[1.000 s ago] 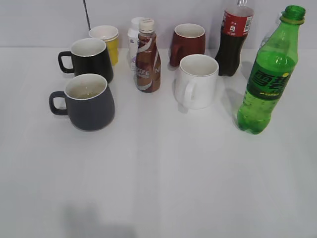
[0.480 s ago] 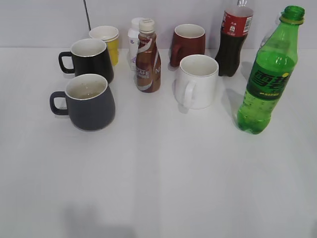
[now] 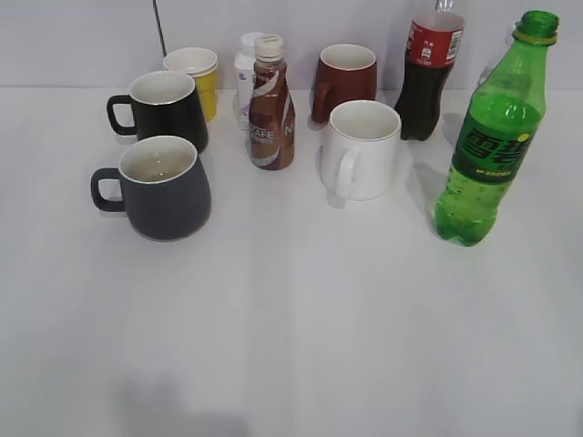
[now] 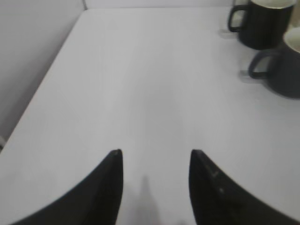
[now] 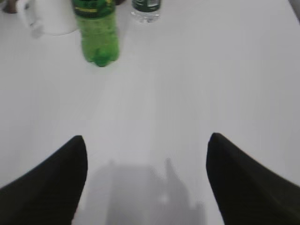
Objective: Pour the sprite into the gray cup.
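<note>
The sprite (image 3: 492,137) is a tall green bottle with a dark green label, upright and capped at the right of the white table. It also shows in the right wrist view (image 5: 96,28), far ahead and to the left of my right gripper (image 5: 146,140), which is open and empty. The gray cup (image 3: 166,188) stands at the left with its black handle pointing left. In the left wrist view the gray cup (image 4: 286,68) is at the far right edge. My left gripper (image 4: 156,152) is open and empty over bare table. Neither gripper shows in the exterior view.
A black mug (image 3: 167,111), a yellow cup (image 3: 197,77), a brown coffee bottle (image 3: 271,105), a white mug (image 3: 363,150), a dark red mug (image 3: 346,80) and a cola bottle (image 3: 430,73) stand behind. A clear bottle (image 5: 146,9) stands beside the sprite.
</note>
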